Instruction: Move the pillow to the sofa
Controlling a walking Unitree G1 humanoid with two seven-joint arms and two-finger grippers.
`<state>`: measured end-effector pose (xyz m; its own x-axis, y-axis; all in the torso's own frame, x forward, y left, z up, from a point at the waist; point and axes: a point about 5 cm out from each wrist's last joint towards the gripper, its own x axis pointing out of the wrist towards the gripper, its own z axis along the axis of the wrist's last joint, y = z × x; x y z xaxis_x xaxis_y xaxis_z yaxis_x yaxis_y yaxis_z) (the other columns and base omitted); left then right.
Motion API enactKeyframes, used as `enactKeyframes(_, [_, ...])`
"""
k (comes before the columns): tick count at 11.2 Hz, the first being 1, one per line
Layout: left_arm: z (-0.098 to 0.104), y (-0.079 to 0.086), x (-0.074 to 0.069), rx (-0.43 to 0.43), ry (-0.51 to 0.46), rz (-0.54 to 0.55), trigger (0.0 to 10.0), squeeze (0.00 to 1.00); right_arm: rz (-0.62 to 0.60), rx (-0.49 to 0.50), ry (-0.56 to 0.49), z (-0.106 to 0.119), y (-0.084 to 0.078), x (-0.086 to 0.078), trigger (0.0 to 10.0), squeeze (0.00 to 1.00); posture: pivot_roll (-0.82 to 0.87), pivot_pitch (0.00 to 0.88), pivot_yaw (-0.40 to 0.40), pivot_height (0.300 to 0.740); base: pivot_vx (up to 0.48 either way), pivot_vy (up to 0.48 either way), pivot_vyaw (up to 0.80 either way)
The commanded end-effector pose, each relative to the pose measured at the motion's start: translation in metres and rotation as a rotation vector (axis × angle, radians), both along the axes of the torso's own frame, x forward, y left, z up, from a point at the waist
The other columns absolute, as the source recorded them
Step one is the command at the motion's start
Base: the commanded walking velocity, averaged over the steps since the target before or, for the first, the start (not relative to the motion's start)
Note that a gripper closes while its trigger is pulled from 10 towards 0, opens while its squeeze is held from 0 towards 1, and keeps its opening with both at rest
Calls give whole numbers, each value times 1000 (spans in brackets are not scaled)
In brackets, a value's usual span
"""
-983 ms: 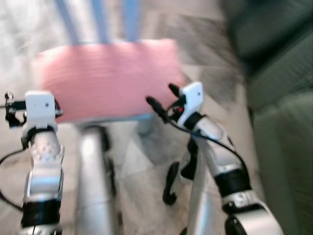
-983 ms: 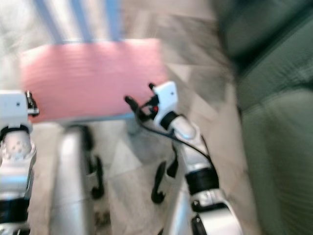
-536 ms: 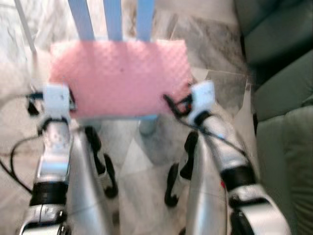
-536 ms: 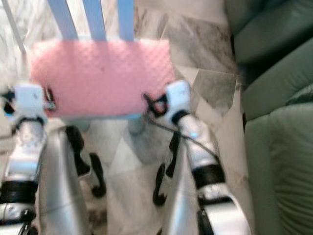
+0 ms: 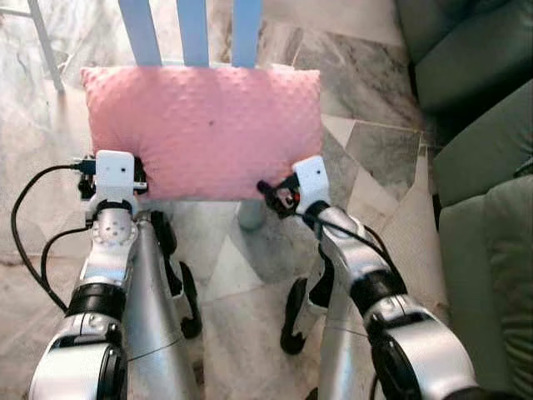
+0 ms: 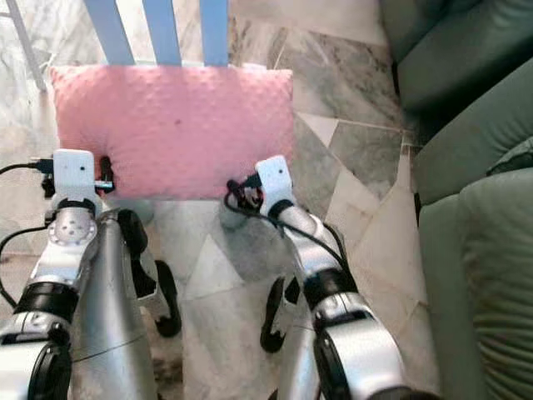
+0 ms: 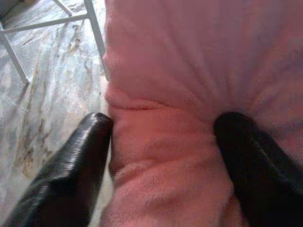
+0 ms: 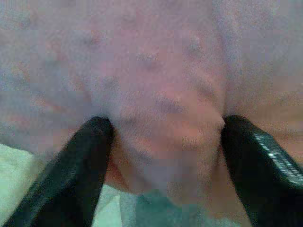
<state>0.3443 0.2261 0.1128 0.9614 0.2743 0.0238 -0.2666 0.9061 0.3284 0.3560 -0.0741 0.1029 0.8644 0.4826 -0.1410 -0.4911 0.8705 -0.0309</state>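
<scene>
Fingers of the left gripper (image 7: 161, 142) and right gripper (image 8: 163, 142) pinch the pillow's (image 5: 204, 125) near edge — soft, light, compressible; hold both near corners.

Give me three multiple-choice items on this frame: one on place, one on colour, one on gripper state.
1. Where does the pillow lie?
A. on the sofa
B. on the blue chair
C. on the floor

2. What colour is the sofa?
A. green
B. brown
C. white

3. How do the grippers stand?
A. both hang idle
B. one holds a cup
C. both have fingers straddling the pillow's near edge

Key: 1 B, the slats rise behind it; 2 A, green cushions on the robot's right; 3 C, left gripper and right gripper each have pink fabric bulging between the fingers.
</scene>
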Motion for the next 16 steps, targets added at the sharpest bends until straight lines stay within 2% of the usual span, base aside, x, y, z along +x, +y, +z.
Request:
enactKeyframes(1, [-36, -8, -13, -12, 146, -35, 0, 0, -8, -18, 74, -20, -3, -9, 0, 0, -2, 419, -117, 465, 0, 0, 0])
enactKeyframes(5, [-40, -4, -12, -1, 139, -33, 0, 0, -49, -35, 90, -27, -15, -8, 0, 0, -11, 414, -119, 465, 0, 0, 0])
enactKeyframes(13, [-45, -8, -13, 2, 131, -47, 0, 0, -77, -48, 82, -30, -16, -8, 0, 0, -14, 430, -121, 465, 0, 0, 0])
enactKeyframes(16, [-36, -21, -7, -68, 68, -57, 0, 0, -154, -65, 32, -21, -26, 0, 0, 0, -5, 342, -110, 465, 0, 0, 0])
